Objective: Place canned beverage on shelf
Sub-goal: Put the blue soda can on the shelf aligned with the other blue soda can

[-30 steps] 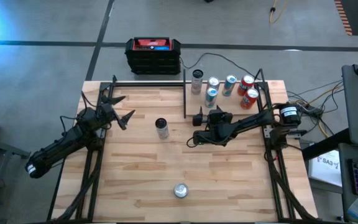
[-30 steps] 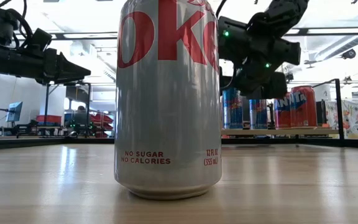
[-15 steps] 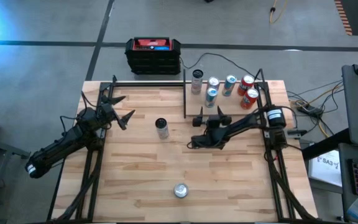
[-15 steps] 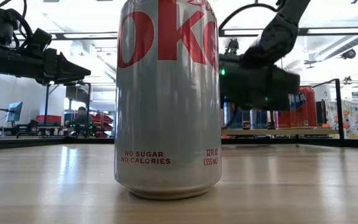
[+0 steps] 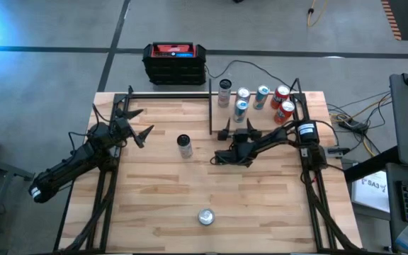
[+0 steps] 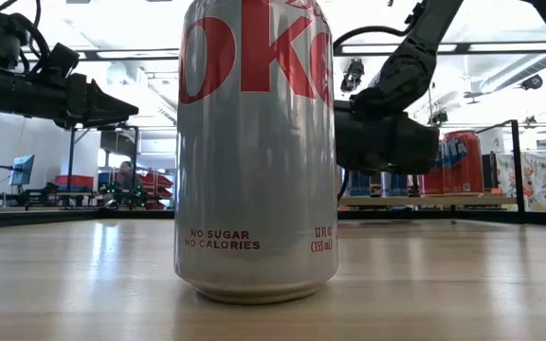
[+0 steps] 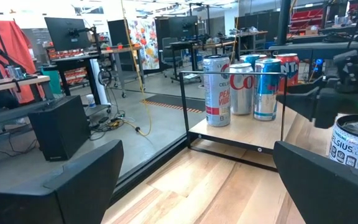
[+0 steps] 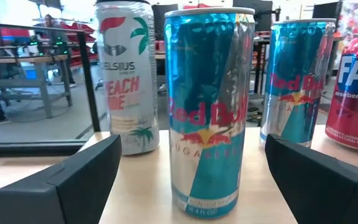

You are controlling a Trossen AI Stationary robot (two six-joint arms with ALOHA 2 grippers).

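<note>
The shelf (image 5: 261, 122) is a small light wood board with black rods at the table's far right, and several cans stand upright on it. My right gripper (image 5: 237, 131) hovers open at its near edge and points at a blue-silver Red Bull can (image 8: 207, 109). That can stands a little ahead of the fingers, untouched. Two cans stand upright on the tabletop: a Celsius can (image 5: 184, 145) mid-table and a silver Diet Coke can (image 5: 205, 217) near the front edge. My left gripper (image 5: 140, 122) waits open above the table's left side.
Beside the Red Bull can on the shelf are a white Celsius peach can (image 8: 126, 74), a second Red Bull can (image 8: 297, 81) and a red Fanta can (image 8: 353, 93). A black and red box (image 5: 174, 62) sits beyond the far edge. Black frame rods (image 5: 168, 94) border the table.
My right gripper has sunk lower in front of the shelf's near edge and its wrist has turned; its arm has folded in toward the table's right side. It stays open. No can has moved.
</note>
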